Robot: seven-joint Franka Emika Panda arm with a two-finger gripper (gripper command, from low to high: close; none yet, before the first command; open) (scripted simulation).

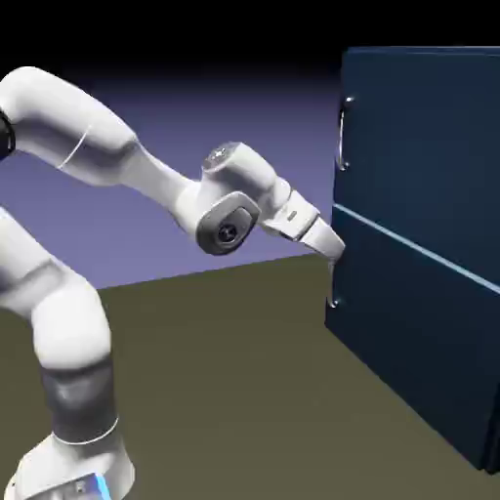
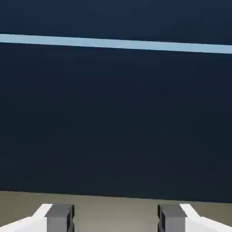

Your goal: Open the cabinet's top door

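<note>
My fingers [image 2: 116,216] are spread and empty, low before the cabinet [image 1: 420,293].

In the hand view they sit at the bottom edge, facing the lower door [image 2: 116,122] under the pale seam. In the exterior view the top door [image 1: 430,137] fills the upper right, and its handle [image 1: 343,135], standing vertical, lies above my fingers [image 1: 335,249]; I judge I must rise to it.

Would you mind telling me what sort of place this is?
Apparently a rendered simulation: a white arm's gripper near a navy cabinet on a plain floor, before a featureless blue-violet backdrop.
</note>
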